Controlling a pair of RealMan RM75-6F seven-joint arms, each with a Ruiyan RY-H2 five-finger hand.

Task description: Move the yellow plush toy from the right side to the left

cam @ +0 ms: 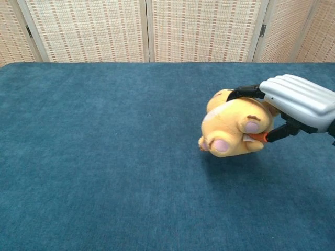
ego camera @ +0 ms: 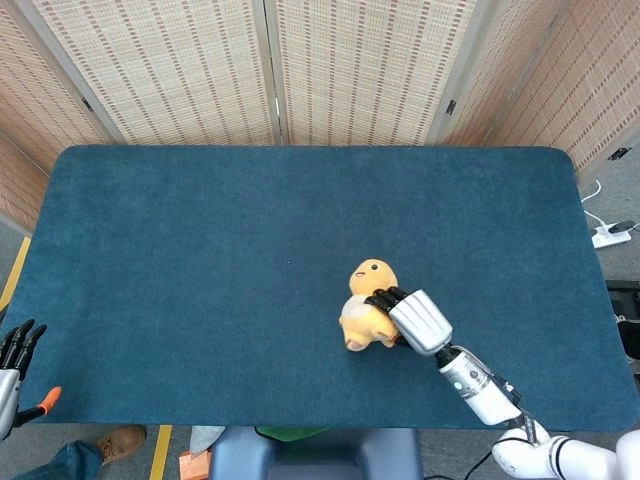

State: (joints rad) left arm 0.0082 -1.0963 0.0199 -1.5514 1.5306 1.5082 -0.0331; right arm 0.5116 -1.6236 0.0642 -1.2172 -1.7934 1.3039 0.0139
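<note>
The yellow plush toy point(ego camera: 362, 305) point(cam: 230, 128) is tilted and lifted off the blue table point(ego camera: 200, 260), right of centre. My right hand point(ego camera: 412, 315) point(cam: 290, 107) grips it from its right side, black fingers curled over the body and the orange-tipped thumb under it. The toy's feet point toward the chest camera. My left hand point(ego camera: 12, 365) hangs off the table's near-left corner with its fingers apart and nothing in it; the chest view does not show it.
The blue felt table point(cam: 104, 157) stretches bare to the left of the toy. Woven folding screens point(ego camera: 300, 70) stand behind the far edge. A shoe point(ego camera: 115, 440) and floor clutter lie below the near-left edge.
</note>
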